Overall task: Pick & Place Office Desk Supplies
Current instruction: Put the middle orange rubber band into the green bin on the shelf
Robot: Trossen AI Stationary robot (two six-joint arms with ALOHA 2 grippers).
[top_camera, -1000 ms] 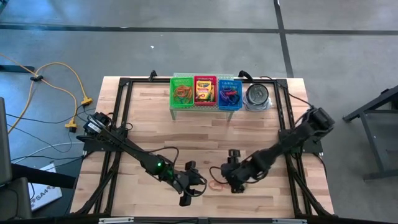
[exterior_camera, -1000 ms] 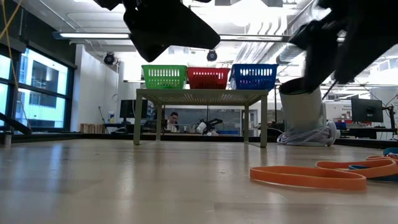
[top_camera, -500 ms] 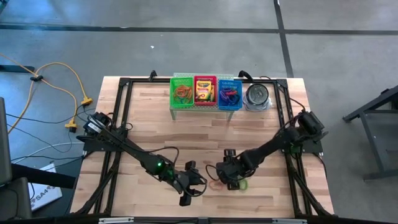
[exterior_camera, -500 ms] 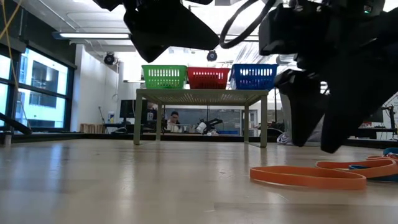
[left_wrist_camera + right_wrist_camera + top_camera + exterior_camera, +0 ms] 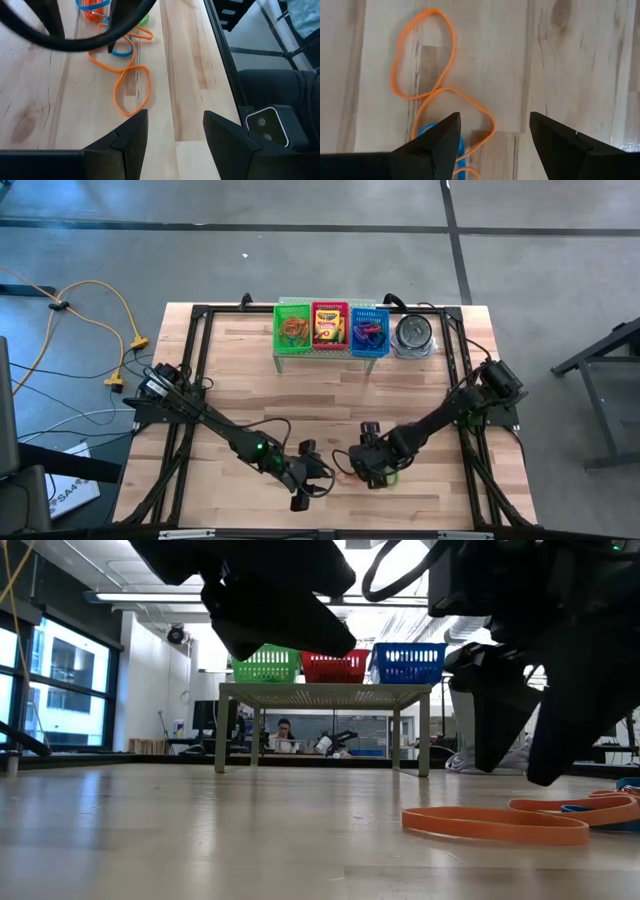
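The right gripper (image 5: 366, 469) is hanging low over the front part of the wooden table (image 5: 230, 370), directly above a small heap of rubber bands. Its two dark fingers (image 5: 432, 145) are standing apart with a clear gap between them, and nothing is sitting in this gap. Under it, in the right wrist view, an orange rubber band (image 5: 422, 52) is lying flat on the wood in a long loop, a second orange loop (image 5: 470, 112) is touching it, and a blue band (image 5: 432, 132) is showing partly behind one finger. In the low view the orange bands (image 5: 495, 823) are resting on the table close to the camera, and the dark fingers are hanging just above them; whether a tip is touching a band I cannot tell.

The left gripper (image 5: 308, 482) is waiting just beside, a little toward the left side of the table, also near the front edge. Its fingers (image 5: 127, 135) are also parted and are holding nothing, and they are pointing toward the same heap of orange, blue and green loops.

At the far side of the table a small rack is carrying three mesh baskets: the green basket (image 5: 293, 327) with orange bands, the red basket (image 5: 328, 326) with crayon boxes (image 5: 328, 322), and the blue basket (image 5: 369, 330) with purple and red bands. A round metal tin (image 5: 413, 333) is standing just beside the blue basket.
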